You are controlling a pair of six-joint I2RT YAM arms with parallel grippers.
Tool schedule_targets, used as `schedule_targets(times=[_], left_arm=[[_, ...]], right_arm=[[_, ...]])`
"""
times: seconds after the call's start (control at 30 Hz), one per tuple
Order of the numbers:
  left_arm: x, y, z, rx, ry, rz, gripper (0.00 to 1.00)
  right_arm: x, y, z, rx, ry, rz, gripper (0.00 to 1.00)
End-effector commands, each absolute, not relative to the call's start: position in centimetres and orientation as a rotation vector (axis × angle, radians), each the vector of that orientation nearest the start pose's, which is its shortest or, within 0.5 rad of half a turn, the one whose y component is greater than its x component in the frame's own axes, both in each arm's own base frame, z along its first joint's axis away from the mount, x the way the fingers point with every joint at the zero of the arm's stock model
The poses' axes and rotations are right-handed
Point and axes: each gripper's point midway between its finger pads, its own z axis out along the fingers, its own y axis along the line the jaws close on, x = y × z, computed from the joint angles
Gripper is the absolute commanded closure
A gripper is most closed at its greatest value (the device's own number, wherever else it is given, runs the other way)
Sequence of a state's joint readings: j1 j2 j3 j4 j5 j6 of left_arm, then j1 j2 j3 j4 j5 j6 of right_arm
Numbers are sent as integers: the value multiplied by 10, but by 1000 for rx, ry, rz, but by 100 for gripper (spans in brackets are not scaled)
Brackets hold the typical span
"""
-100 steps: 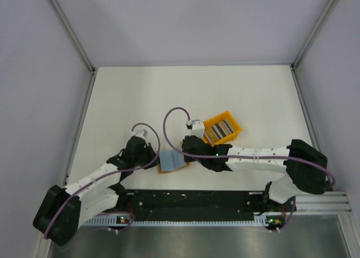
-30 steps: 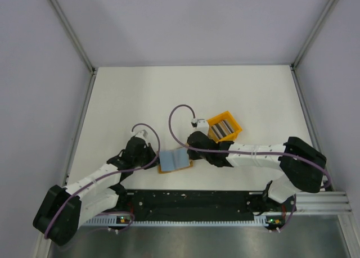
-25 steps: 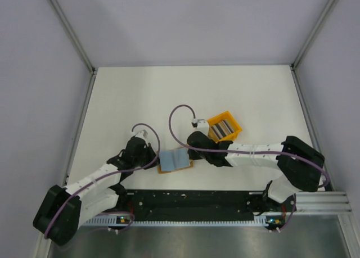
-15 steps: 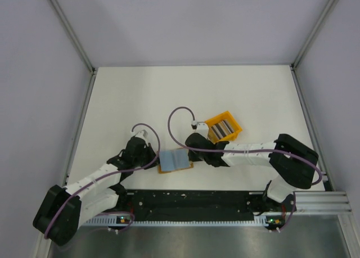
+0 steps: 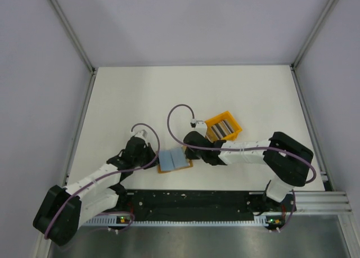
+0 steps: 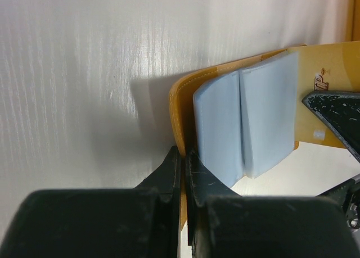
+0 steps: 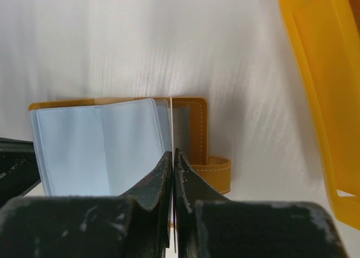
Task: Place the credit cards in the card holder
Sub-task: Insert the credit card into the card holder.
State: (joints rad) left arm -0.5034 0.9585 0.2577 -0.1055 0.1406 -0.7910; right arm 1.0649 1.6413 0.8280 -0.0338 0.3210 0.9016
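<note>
- Left gripper (image 6: 183, 154) pinches the mustard cover edge of the open card holder (image 5: 174, 159), which lies on the tabletop (image 5: 169, 95).
- Right gripper (image 7: 171, 154) pinches a white card (image 7: 170, 114) edge-on at the holder's sleeves.
- Other credit cards (image 5: 220, 129) sit in the orange bin (image 5: 216, 117).

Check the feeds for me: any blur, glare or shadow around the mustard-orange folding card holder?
Left wrist: the left tool is blurred up close; the mustard-orange folding card holder is sharp, casting a dark shadow leftwards on the glossy white table. Right wrist: the right tool is soft, its pinched thin pale card only an edge-on line; holder crisp. Top external: even light, no glare.
</note>
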Motion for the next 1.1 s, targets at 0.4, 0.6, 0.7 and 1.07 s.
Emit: schedule_targets(times=[0.4,0.6,0.7,1.07], left_arm=[[187,-164,19,-284,2488,-747,100],[187,-164,19,-284,2488,-747,100],[187,-164,19,-285,2486,-746,100],[188,-166,23,-273,2473,-764,100]], right_arm=[[205,364,35,-103,2476,669,100],[218,335,55,-87,2417,500,100],[223,332,69,-86,2375,497,100],[210,367,118,-222,2282,789,100]])
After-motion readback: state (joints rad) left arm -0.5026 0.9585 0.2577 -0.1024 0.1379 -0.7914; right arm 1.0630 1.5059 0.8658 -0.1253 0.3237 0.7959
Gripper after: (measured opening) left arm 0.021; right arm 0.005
